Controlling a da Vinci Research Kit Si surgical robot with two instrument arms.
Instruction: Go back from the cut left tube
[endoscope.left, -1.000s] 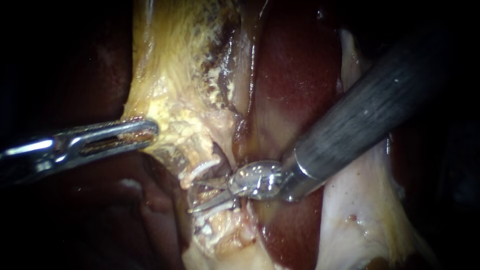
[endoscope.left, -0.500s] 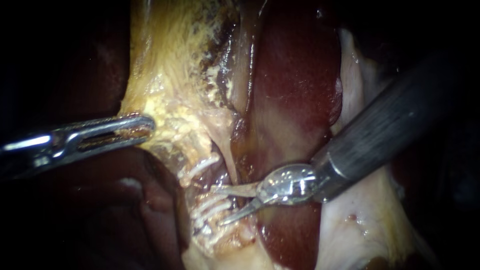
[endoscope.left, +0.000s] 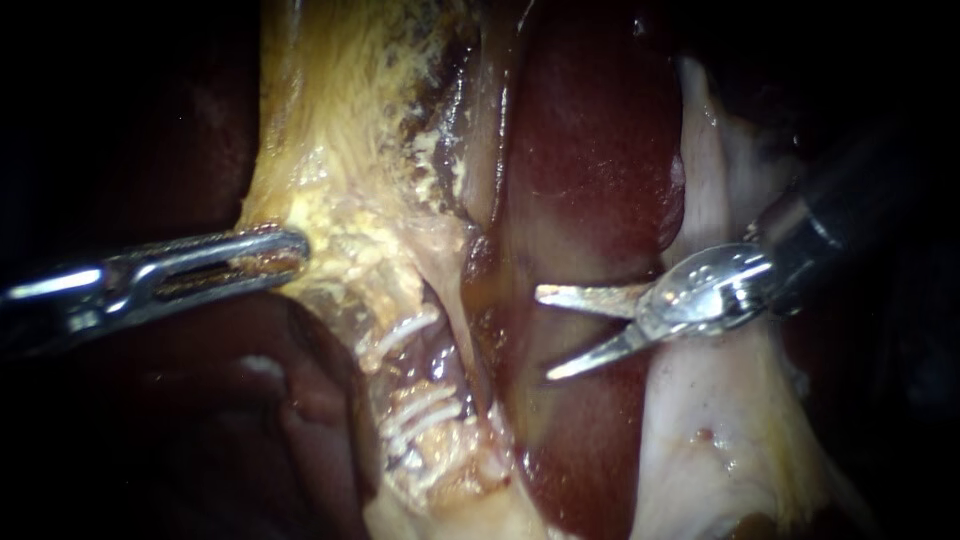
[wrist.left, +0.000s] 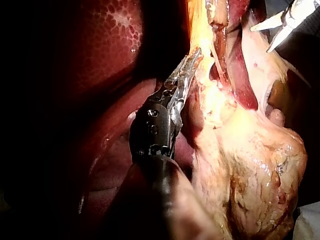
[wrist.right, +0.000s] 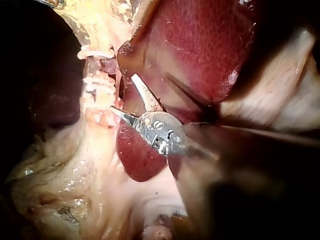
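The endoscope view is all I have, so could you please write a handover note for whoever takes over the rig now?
Left instrument: shut on the yellowish tissue.
Right instrument: open, empty, over the liver, apart from the tube.
Tube: white clips above and below a gap where it looks cut.
Done: right instrument is clear of the tube.
Still to do: perhaps draw it further away; keep the left hold.

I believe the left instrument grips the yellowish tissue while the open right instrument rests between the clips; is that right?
Not quite: the open right instrument hangs clear of the clips, over the liver, as the endoscope view shows. The left instrument does grip the yellowish tissue.
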